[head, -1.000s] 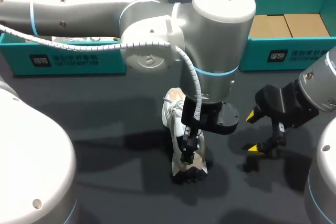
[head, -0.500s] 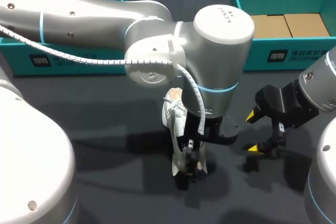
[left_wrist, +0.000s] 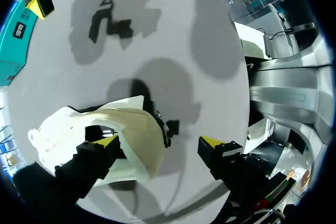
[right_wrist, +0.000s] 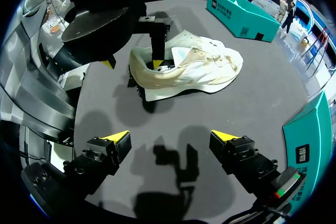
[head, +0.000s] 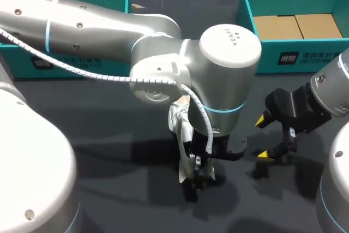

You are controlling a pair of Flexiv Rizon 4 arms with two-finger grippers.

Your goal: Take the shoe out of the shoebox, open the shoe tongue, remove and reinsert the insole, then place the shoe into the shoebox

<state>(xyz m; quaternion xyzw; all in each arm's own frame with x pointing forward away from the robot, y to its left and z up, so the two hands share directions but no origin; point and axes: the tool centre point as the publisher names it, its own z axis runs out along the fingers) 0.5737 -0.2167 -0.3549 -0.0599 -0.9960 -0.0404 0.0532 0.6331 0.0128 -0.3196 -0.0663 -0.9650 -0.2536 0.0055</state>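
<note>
A white shoe point(head: 179, 117) stands upright on the dark table, mostly hidden under my left arm in the head view. My left gripper point(head: 197, 174) points down at its heel. In the left wrist view the shoe point(left_wrist: 68, 129) shows its cream heel wall, and the left gripper point(left_wrist: 160, 141) is open, with one finger inside the heel opening and the other outside. My right gripper point(head: 263, 137) hangs open to the right of the shoe, holding nothing. From the right wrist view the shoe point(right_wrist: 199, 69) lies ahead of the right gripper point(right_wrist: 170, 137).
A teal shoebox point(head: 305, 47) with a cardboard floor stands open at the back right. A second teal box point(head: 65, 68) sits at the back left, partly behind my left arm. Bare table lies in front of the shoe.
My left arm has sunk lower over the shoe's heel, bringing its fingers down around the heel wall. The right arm has stayed where it was.
</note>
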